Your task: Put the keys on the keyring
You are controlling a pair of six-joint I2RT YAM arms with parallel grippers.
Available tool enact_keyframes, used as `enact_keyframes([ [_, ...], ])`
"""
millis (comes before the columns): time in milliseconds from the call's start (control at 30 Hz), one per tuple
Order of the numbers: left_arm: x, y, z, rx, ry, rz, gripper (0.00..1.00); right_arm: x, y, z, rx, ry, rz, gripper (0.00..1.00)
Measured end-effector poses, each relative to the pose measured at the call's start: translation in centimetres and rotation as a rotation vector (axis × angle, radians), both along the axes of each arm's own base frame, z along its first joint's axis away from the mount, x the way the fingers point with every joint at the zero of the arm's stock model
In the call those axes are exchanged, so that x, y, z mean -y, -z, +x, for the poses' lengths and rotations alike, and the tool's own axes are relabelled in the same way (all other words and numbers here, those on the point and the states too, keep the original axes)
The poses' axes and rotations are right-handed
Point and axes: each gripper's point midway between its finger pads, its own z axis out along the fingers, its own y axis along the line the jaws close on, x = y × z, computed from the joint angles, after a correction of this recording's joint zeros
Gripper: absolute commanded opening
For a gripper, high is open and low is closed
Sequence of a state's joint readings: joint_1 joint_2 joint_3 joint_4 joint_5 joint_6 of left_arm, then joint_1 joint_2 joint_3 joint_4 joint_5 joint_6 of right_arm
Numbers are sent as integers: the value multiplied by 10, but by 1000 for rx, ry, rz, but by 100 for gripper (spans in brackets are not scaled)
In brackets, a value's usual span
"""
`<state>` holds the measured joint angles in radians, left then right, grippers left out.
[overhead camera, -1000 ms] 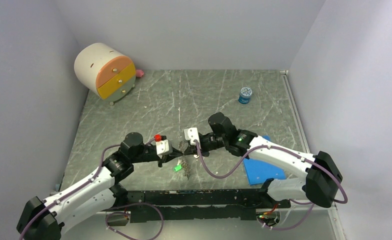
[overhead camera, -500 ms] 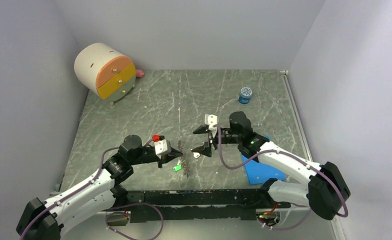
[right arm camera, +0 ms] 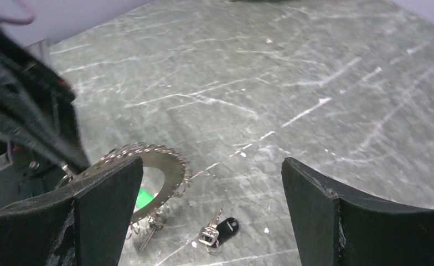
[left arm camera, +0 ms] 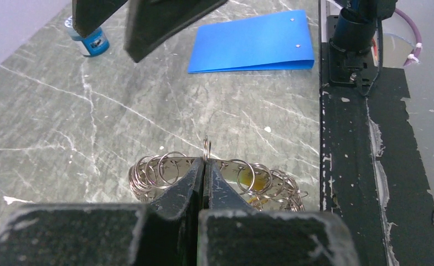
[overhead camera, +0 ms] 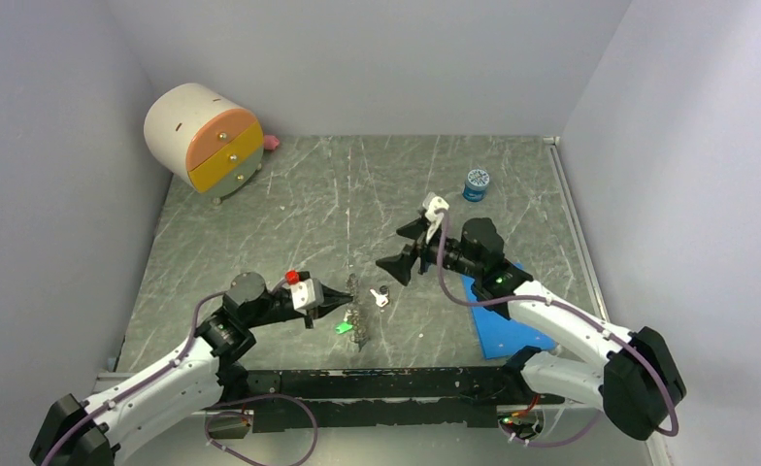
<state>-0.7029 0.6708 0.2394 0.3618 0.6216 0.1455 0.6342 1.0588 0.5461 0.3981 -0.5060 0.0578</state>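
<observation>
The keyring [left arm camera: 156,170] hangs above the counter [left arm camera: 120,111], long axis crosswise to the left end effector [left arm camera: 203,166] — clenched on one small loop. The right end effector [right arm camera: 209,166] hovers released, fingers wide.

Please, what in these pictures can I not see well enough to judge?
- Left wrist view: the shut left gripper hides the middle of the keyring, so what hangs there is unknown.
- Left wrist view: a finger of the right gripper covers part of the blue jar.
- Right wrist view: its own finger covers part of the keyring.
- Top view: the keys are too small to count.
</observation>
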Motion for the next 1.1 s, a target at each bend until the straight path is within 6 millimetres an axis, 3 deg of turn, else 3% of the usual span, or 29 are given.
enact_keyframes([
  [133,-3,-7,3,30,-25,-13,3,3,0,19,-75,103,-25,99],
  [333,-8,-12,8,52,-70,-19,3,12,33,19,-229,185,-62,93],
  [433,-9,-10,9,48,-81,-15,2,11,58,16,-348,200,-79,84],
  [600,-9,-8,12,41,-88,-8,3,9,116,-4,-618,200,-97,62],
  [667,-8,-4,12,30,-88,3,3,12,144,-16,-753,204,-104,57],
  [800,-7,1,13,18,-88,13,2,17,176,-32,-927,223,-101,50],
  [1100,-7,0,13,19,-88,12,3,9,183,-32,-1002,207,-47,34],
])
